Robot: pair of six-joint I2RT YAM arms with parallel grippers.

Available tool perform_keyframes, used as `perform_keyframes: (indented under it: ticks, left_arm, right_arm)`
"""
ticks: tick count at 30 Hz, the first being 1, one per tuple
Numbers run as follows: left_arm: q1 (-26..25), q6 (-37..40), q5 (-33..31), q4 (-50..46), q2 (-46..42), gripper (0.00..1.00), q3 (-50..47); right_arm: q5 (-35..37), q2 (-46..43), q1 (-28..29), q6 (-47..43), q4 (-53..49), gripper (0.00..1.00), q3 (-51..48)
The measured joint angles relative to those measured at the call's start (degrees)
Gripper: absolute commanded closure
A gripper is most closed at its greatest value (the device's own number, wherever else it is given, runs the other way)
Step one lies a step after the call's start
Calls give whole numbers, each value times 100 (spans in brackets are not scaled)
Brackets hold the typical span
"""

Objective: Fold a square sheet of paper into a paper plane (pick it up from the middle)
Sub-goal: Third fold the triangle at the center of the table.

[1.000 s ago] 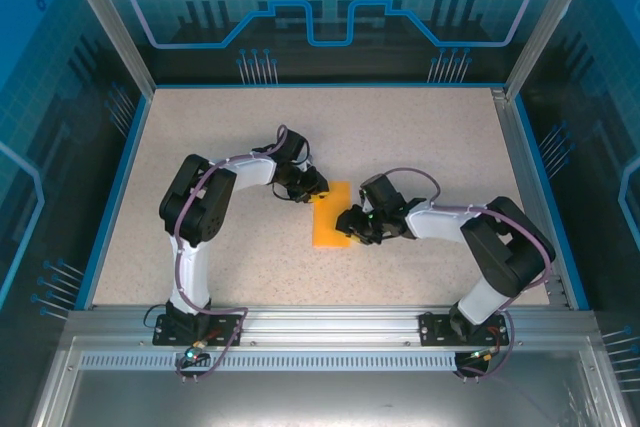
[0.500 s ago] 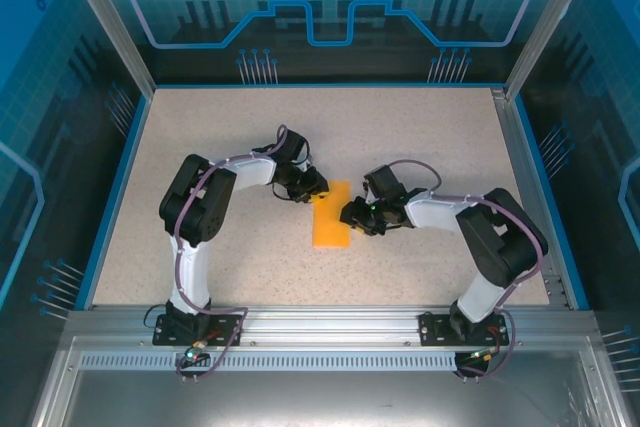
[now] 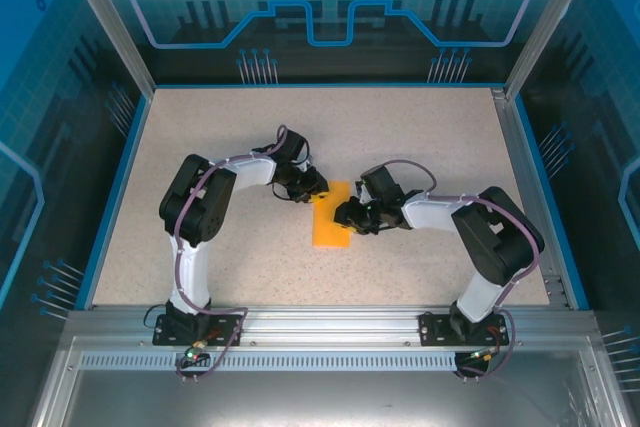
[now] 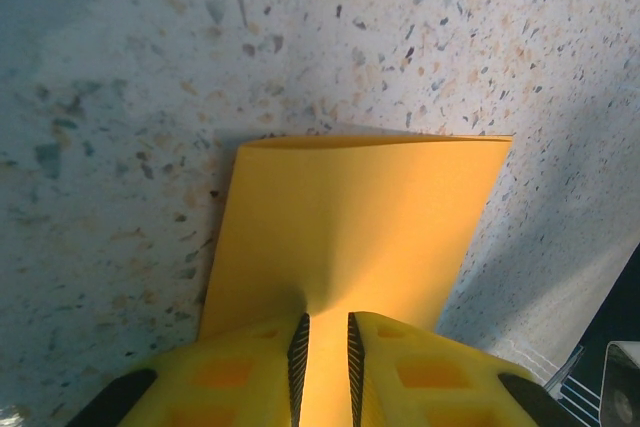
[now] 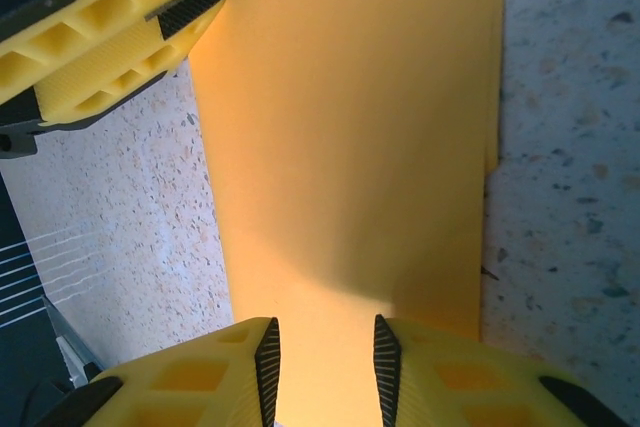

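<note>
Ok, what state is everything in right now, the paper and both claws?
Paper: folded in half into a rectangle, lying flat on the table, not yet a plane.
Left claw: nearly shut, over one end of the paper.
Right claw: jaws apart, set over the paper's edge, no grip seen.

There is one sheet of paper [image 3: 331, 222] on one table [image 3: 420, 137]. Two arms reach it, the left arm [image 3: 195, 209] and the right arm [image 3: 492, 237]. They carry two grippers, the left gripper [image 4: 324, 332] and the right gripper [image 5: 322, 347], each with two yellow fingers [image 4: 430, 379].
</note>
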Motion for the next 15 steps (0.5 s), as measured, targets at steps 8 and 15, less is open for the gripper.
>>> perform_keyframes:
  ticks: [8, 15]
  left_arm:
    - [0, 2, -2, -4, -4, 76, -4]
    - [0, 2, -2, -2, -4, 76, -4]
  right_arm:
    - [177, -258, 26, -120, -474, 63, 35]
    - [157, -911, 544, 393, -212, 54, -378]
